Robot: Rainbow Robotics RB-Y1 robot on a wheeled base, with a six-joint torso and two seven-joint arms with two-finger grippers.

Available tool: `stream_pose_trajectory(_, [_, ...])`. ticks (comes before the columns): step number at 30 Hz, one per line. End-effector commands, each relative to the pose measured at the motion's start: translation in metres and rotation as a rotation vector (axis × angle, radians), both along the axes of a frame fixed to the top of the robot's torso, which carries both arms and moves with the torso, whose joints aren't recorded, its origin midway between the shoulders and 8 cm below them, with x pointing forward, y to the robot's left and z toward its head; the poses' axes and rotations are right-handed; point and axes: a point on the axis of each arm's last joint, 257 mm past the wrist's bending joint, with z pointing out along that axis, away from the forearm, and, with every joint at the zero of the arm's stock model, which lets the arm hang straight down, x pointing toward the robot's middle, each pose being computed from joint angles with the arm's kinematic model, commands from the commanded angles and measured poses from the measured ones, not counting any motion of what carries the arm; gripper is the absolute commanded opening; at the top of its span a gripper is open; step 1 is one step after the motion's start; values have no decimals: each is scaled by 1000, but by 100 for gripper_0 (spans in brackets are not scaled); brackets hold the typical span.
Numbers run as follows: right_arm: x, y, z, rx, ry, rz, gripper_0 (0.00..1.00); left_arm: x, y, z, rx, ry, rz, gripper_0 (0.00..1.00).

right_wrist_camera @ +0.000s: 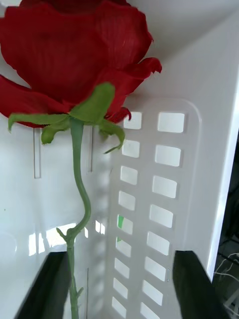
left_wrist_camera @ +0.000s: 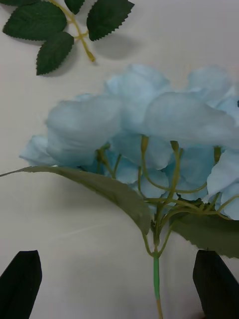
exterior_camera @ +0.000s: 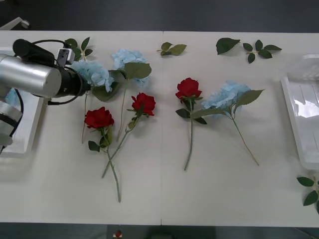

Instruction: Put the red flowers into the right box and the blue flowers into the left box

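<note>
my left gripper (left_wrist_camera: 119, 284) hangs spread wide over a pale sky-blue artificial flower (left_wrist_camera: 144, 124) at the table's left, its thin green stem (left_wrist_camera: 156, 276) between the fingers, nothing gripped. my right gripper (right_wrist_camera: 119, 284), fingers apart, has let go of a deep red artificial rose (right_wrist_camera: 69, 50) inside the white slatted plastic right box (right_wrist_camera: 164, 199). risk: closing too high crushes petals, or catches the big green leaf (left_wrist_camera: 99, 187) instead.

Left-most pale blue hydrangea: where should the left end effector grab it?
Grip the thin green stem just below the pale blue fabric hydrangea head, coming straight down. It lies flat on the white table, and the open left end effector straddles that bare stretch, clear of petals and leaves.
</note>
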Motion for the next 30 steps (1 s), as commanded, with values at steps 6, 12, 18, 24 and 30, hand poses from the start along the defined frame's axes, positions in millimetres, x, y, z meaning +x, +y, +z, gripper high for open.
stream_pose_trajectory(6, [25,65,23,201,-43,107,100,20,-8,-18,35,-28,25,89])
stream_pose_trajectory(12, [31,195,50,405,-33,339,100,20,-8,-34,43,-27,21,45])
stream_pose_trajectory(18, [1,301,58,559,39,519,100,22,-7,-30,33,-29,29,0])
stream_pose_trajectory(24, [-34,348,47,596,103,621,100,17,4,-10,-24,-18,36,0])
stream_pose_trajectory(30, [-58,352,11,580,186,616,100,5,29,34,-18,-4,32,0])
